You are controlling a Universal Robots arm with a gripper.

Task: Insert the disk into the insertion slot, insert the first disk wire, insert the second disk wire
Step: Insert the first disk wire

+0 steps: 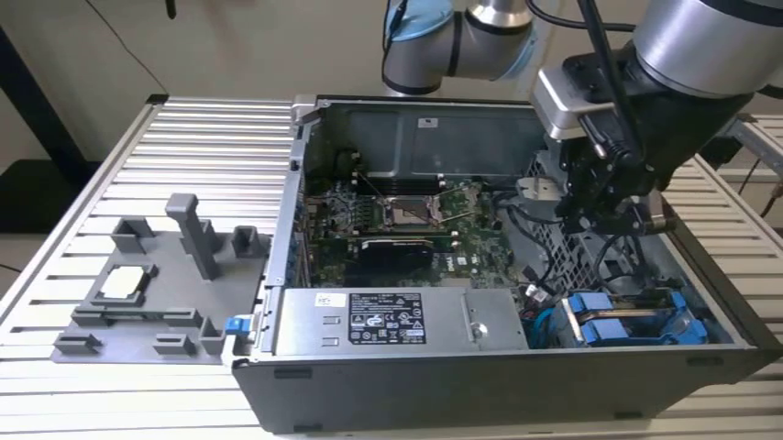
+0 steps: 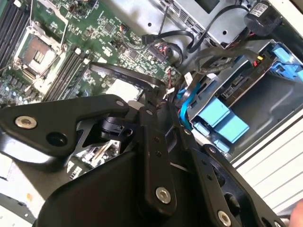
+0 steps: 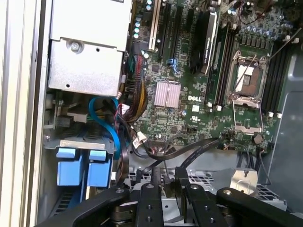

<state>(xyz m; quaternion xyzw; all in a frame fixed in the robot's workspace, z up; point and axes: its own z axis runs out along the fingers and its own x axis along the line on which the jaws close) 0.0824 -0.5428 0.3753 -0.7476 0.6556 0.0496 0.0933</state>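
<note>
Wire step: gripper [image 1: 606, 220] is part open, not yet clamped on a black wire [image 3: 201, 149], with the disk [image 1: 612, 330] already in the slot [image 3: 80, 142].
The disk's blue frame sits inside the slot, just beside the power supply box [image 1: 380, 321], on the exterior view's right of it, and another blue end lies right alongside. To do this well, I'd keep the plug square to its port, push slow and straight, and leave slack so the wire does not drag. It should also stay off the blue cable [image 3: 106, 123] looped beside the box. The port itself can't be made out. The arm drops in from above with the wrist tilted, and the gripper points down into the case. It hangs just past the end of the box, over the metal grate and cables beside the slot.
</note>
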